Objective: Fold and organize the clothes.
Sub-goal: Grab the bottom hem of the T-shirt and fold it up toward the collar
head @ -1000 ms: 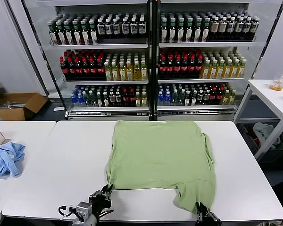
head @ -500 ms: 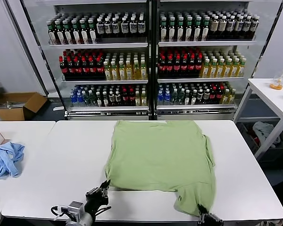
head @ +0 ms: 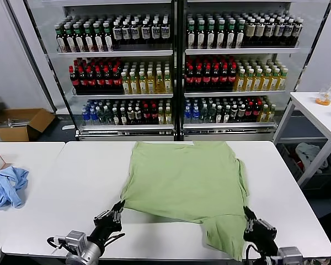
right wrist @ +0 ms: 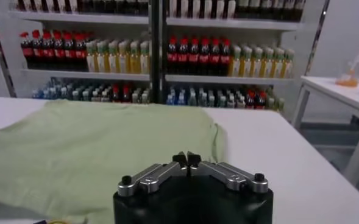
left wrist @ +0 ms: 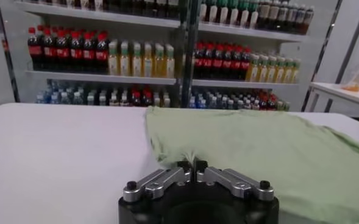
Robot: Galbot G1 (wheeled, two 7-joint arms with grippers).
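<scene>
Shirt (head: 187, 190): a light green shirt is laid flat in the middle of the white surface (head: 55, 182), spread out so that it can be folded; no collar, buttons or print are seen from above, so which face is up cannot be told.

Axis: the long axis is judged to run from the near edge of the surface toward the far edge; the far hem lies straight along the far edge, and a flap hangs toward the near right corner.

Left gripper (head: 117, 210): it is placed at the near left corner of the shirt; its fingers are pressed together, and in the left wrist view (left wrist: 192, 165) the tips are seen meeting with a sliver of pale cloth rising between them, so a pinch on the corner is judged likely but cannot be confirmed.

Right gripper (head: 249, 216): it is placed at the near right flap, beside its edge; its fingers (right wrist: 180, 160) are pressed together with nothing seen between them.

Reason: only the left gripper is judged to be set at a near corner, so the near edge can be lifted and folded toward the far edge.

Blue garment (head: 6, 186): it is left crumpled well apart on the neighbouring surface to the left.
</scene>
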